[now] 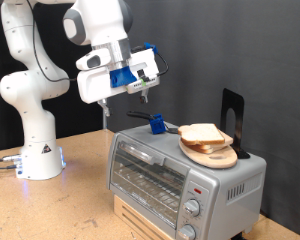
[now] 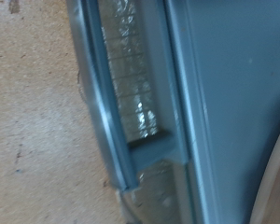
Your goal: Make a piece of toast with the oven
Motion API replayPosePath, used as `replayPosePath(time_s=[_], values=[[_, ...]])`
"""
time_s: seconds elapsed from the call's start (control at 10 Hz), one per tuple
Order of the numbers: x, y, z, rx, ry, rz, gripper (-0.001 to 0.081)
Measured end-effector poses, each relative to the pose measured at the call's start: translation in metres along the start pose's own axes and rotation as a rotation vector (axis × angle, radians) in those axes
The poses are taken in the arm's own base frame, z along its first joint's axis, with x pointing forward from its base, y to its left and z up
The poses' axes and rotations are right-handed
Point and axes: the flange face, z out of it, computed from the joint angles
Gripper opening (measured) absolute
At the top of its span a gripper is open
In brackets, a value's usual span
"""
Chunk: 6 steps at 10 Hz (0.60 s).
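The oven (image 1: 175, 178) is a small silver toaster oven on a wooden base, with its glass door shut and two knobs at the lower right. On top of it, a round wooden plate (image 1: 218, 157) carries the piece of toast (image 1: 202, 134), pale and stacked with others alike. My gripper (image 1: 128, 98) hangs in the air above the oven's end nearer the exterior view's left, touching nothing. It does not show in the wrist view. That view looks down on the oven's door (image 2: 131, 84), with the wire rack behind the glass.
A small blue object (image 1: 158, 124) lies on the oven's top beside the plate. A black stand (image 1: 232, 112) rises behind the plate. The wooden table (image 1: 50, 205) stretches toward the exterior view's left, where the arm's base (image 1: 40, 155) stands.
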Motion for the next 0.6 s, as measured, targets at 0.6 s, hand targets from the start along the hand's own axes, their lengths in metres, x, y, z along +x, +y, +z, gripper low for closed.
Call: replayPosePath(time_s=[0.6], values=[[0.001,0.038,0.056,-0.074,0.023,-0.101,0.0806]])
